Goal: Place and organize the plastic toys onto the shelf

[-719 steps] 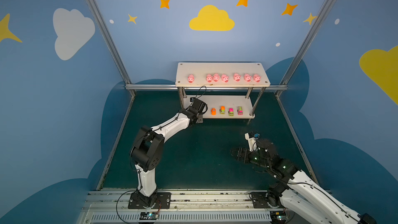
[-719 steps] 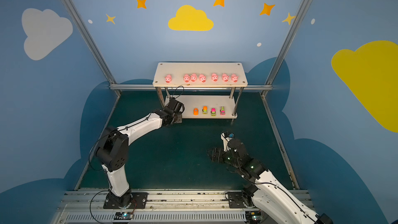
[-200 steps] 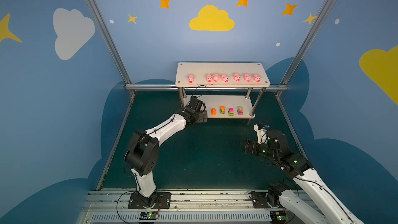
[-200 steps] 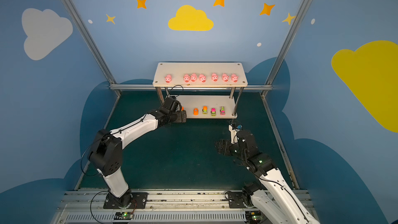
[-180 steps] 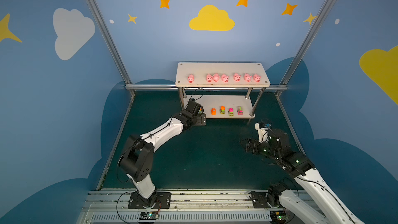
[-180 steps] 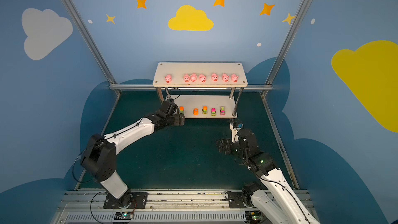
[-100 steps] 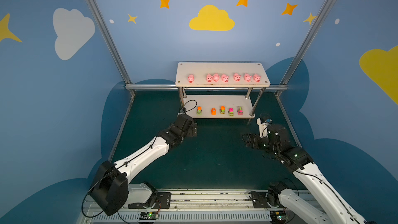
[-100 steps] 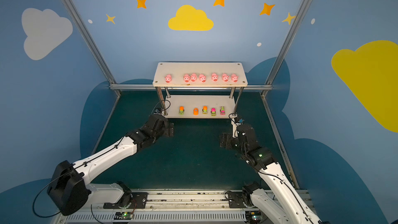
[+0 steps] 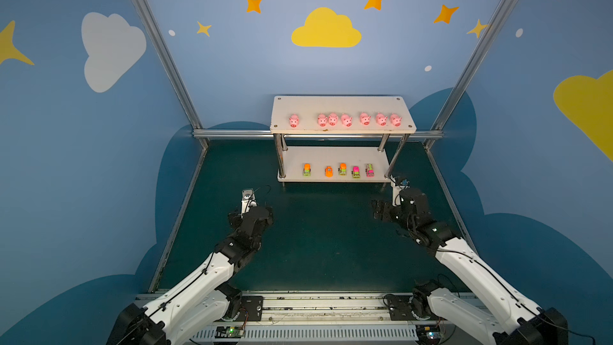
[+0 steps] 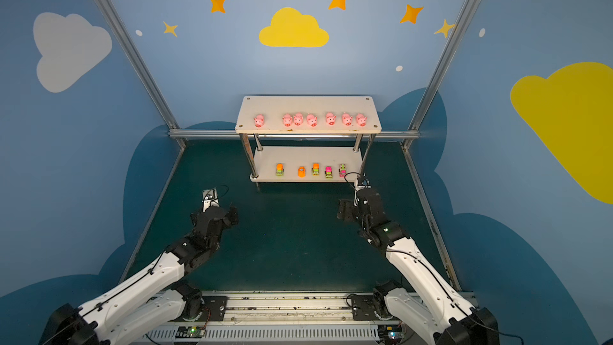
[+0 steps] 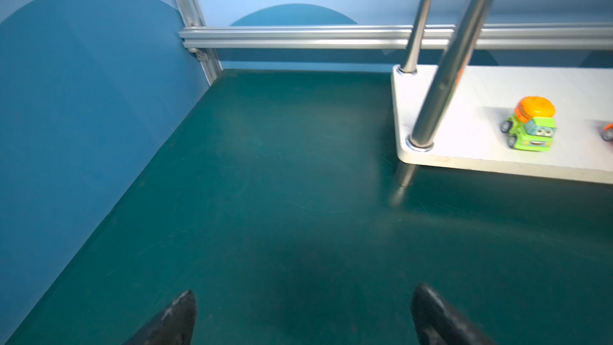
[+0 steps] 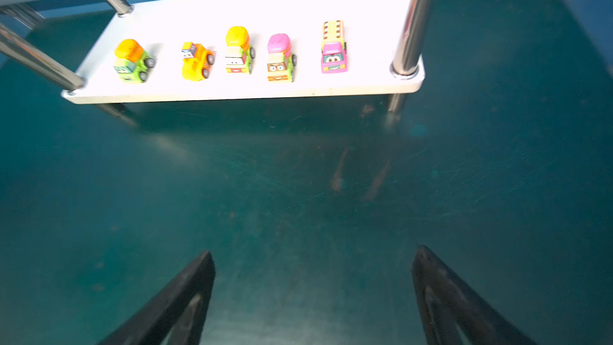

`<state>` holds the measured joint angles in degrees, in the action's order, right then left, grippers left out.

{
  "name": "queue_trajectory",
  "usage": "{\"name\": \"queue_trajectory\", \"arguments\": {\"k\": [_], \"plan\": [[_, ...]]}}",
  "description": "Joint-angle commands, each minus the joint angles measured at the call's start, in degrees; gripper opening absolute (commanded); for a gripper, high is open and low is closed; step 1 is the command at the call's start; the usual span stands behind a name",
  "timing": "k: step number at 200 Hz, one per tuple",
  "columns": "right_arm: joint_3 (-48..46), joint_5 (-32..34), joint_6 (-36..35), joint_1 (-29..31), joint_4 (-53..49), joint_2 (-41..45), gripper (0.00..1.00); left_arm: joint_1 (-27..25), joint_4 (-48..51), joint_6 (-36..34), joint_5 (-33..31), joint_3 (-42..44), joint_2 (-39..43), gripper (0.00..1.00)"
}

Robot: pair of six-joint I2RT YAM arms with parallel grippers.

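The left arm (image 9: 212,270) and right arm (image 9: 464,260) both stretch forward from the near rail, wrists low over the green surface (image 9: 315,227), short of the shelf (image 9: 341,104). The left gripper (image 11: 303,293) is spread wide with nothing in it, and the right gripper (image 12: 313,253) is the same. Seven pink pigs (image 9: 346,120) line the shelf's top board, one set apart at the left end. Five toy vehicles (image 9: 342,169) stand in a row on the lower board.
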<state>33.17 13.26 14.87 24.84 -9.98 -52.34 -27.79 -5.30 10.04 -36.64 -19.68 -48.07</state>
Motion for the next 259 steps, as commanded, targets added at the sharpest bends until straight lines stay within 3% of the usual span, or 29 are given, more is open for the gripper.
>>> {"name": "queue_trajectory", "arguments": {"k": [1, 32, 72, 97, 124, 142, 174, 208, 220, 234, 248, 259], "plan": [[-3.0, 8.22, -5.84, -0.81, 14.4, -0.1, 0.92, 4.45, -10.95, -3.2, -0.4, 1.62, 1.51, 1.0], [-2.53, 13.03, -10.91, -3.14, 20.35, -6.93, 0.92, 11.84, -14.4, -4.49, 0.88, 1.89, -1.5, 1.0], [-6.75, 14.11, -12.61, -8.08, 37.42, -15.59, 0.92, 20.71, -23.53, -4.46, 13.88, 3.68, -11.68, 1.0], [-6.08, 12.83, -14.66, -10.71, 42.3, -21.48, 0.92, 22.76, -28.47, -4.18, 15.16, 4.35, -17.34, 1.0], [-5.36, 6.52, -17.77, -13.71, 42.29, -22.91, 0.92, 24.65, -31.19, -4.46, 17.18, 3.39, -20.59, 1.0], [-6.56, 3.01, -16.55, -15.92, 43.21, -25.49, 0.92, 26.04, -31.66, -4.55, 18.48, 2.03, -22.89, 1.0], [-10.81, -0.89, -13.68, -19.59, 59.35, -34.82, 0.92, 27.17, -33.27, -5.42, 22.08, -0.59, -27.4, 1.0], [-10.82, -3.54, -12.75, -20.98, 57.93, -34.59, 0.92, 28.67, -28.93, -4.33, 27.0, -5.05, -31.11, 1.0], [-10.85, -3.61, -12.7, -21.09, 57.71, -34.59, 0.92, 29.59, -39.87, -3.62, 30.27, -1.46, -35.43, 1.0], [-10.76, -3.51, -12.72, -21.09, 57.58, -34.56, 0.92, 29.77, -53.54, -4.21, 29.22, 0.67, -42.81, 1.0], [-10.75, -3.41, -12.71, -20.99, 57.61, -34.63, 0.92, 29.85, -38.32, -3.08, 29.89, -3.17, -38.19, 1.0], [-10.72, -3.43, -12.68, -21.06, 57.53, -34.59, 0.92, 29.82, -41.43, -4.32, 31.02, -2.97, -39.96, 1.0]]}}
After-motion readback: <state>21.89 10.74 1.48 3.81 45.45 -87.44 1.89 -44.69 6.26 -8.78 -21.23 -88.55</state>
